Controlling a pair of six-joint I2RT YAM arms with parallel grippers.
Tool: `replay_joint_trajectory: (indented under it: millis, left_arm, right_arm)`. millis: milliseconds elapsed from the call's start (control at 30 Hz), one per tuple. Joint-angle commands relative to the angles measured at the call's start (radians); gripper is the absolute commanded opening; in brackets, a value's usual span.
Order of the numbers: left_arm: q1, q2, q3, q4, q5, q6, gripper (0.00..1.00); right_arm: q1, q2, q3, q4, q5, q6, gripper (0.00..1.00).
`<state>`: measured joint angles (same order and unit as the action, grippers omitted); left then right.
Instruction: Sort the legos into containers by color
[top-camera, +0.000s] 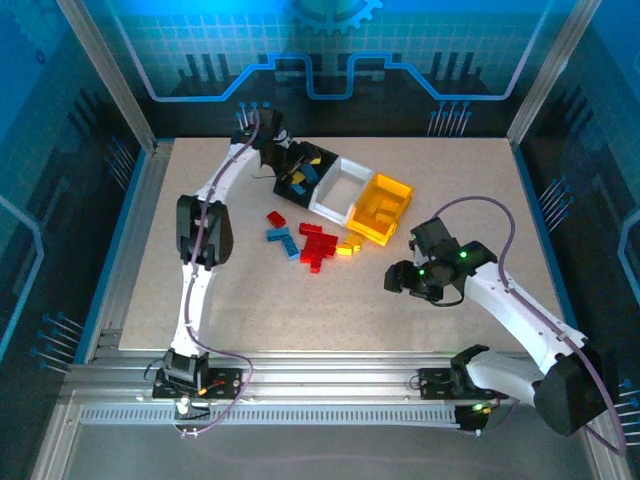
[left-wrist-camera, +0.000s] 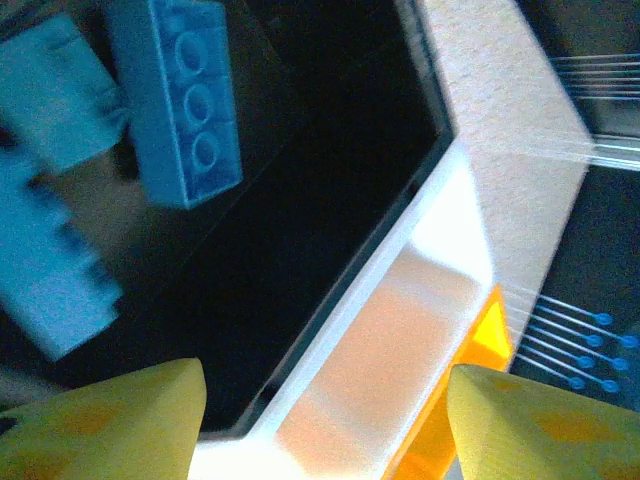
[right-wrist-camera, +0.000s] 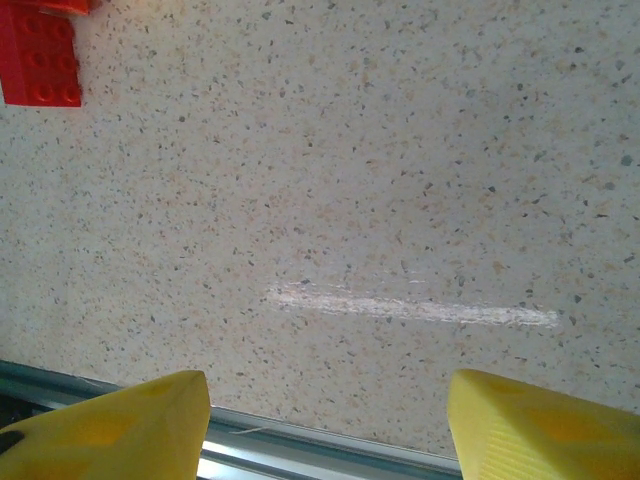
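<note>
Several blue legos already in black bin; white bin looks bare to me. Mixed red, blue, yellow lego pile left mid-table. My left gripper over black bin, jaws wide, empty; right gripper over table, near right, same.

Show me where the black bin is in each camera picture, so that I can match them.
Top external: the black bin sits at upper centre, left of the white bin, under the left hand.
Left wrist: its dark inside lies in the middle, with blue legos at upper left.
Right wrist: this camera faces the table beside a red lego.
Shared landmark: the white bin next to it.
</note>
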<state>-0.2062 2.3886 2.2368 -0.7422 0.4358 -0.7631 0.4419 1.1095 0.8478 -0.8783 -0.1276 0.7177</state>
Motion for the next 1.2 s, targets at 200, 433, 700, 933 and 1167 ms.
replay_joint_trajectory:
  millis: [200,433,700,933,1167]
  left_arm:
    - [0.013,-0.313,-0.282,-0.297,-0.3,0.347,0.66]
    - [-0.029,-0.434,-0.556,-0.268,-0.333,0.261,0.67]
    - [-0.108,-0.534,-0.84,-0.109,-0.318,-0.053,0.68]
    - [-0.143,-0.48,-0.8,-0.117,-0.328,-0.072,0.68]
    - [-0.146,-0.402,-0.746,-0.115,-0.335,-0.084,0.68]
  right_arm:
    - [-0.004,0.027,-0.016,0.047,-0.058,-0.024,0.65]
    - [0.009,0.041,-0.017,0.055,-0.065,-0.026,0.65]
    - [0.039,0.046,-0.028,0.081,-0.063,-0.009,0.65]
    - [0.052,0.007,-0.055,0.078,-0.054,0.004,0.65]
    - [0.051,-0.042,-0.061,0.041,-0.035,0.001,0.65]
